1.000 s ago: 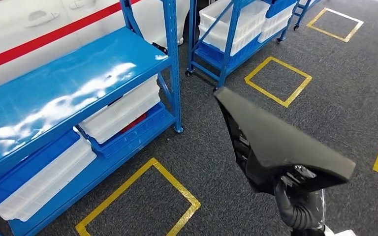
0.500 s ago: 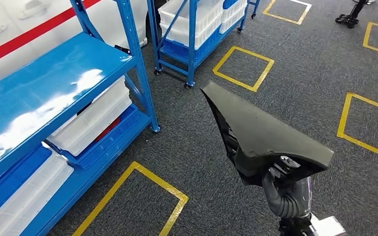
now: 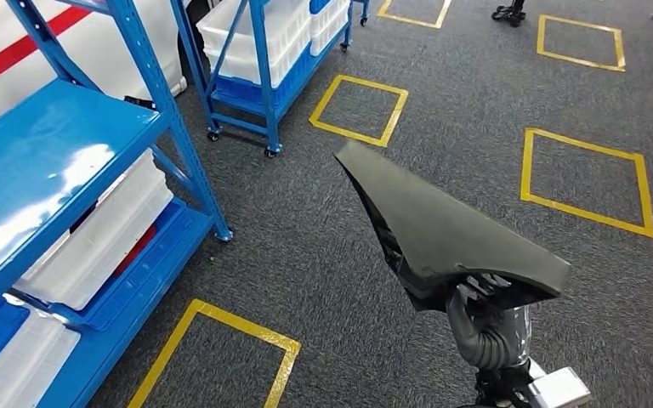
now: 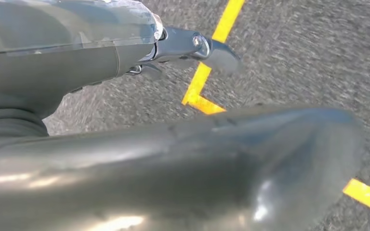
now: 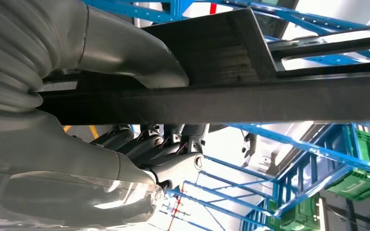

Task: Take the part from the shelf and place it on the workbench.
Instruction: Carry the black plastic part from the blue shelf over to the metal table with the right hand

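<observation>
The part [image 3: 442, 234], a dark matte wedge-shaped panel, sits high over grey carpet [image 3: 323, 255], gripped at its lower edge by the right hand [image 3: 485, 319]. That narrow grip could let its long tip swing or slip near the glossy blue shelf [image 3: 59, 161]. The left hand [image 4: 67, 53] is not clenched; it is open

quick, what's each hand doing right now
Right hand: grips the dark part from underneath.
Left hand: hangs over the carpet; it is open.
</observation>
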